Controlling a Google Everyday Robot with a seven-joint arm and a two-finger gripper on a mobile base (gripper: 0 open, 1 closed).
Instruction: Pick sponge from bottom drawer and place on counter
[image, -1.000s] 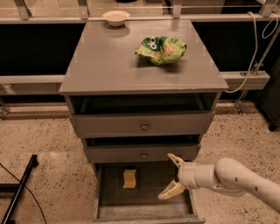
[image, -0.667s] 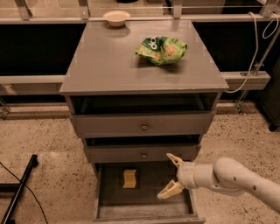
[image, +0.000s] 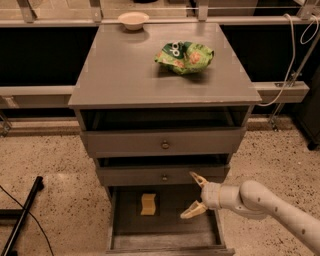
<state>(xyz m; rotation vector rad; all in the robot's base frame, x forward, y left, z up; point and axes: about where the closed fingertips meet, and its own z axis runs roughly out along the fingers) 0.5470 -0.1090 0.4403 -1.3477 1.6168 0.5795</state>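
The pale-yellow sponge (image: 148, 204) lies on the worn floor of the open bottom drawer (image: 165, 236), left of its middle. My gripper (image: 195, 196) is open, its yellowish fingers (image: 193, 211) spread, and it hovers over the right part of the drawer, to the right of the sponge and apart from it. My white arm comes in from the lower right. The grey counter (image: 125, 70) tops the cabinet above.
A green-and-white snack bag (image: 185, 56) lies on the counter's right half and a small white bowl (image: 133, 20) stands at its back edge. Two shallower drawers with brass knobs (image: 164, 145) sit above. A black bar (image: 22, 215) lies on the floor at left.
My gripper has shifted slightly to the left over the drawer. The sponge has not moved.
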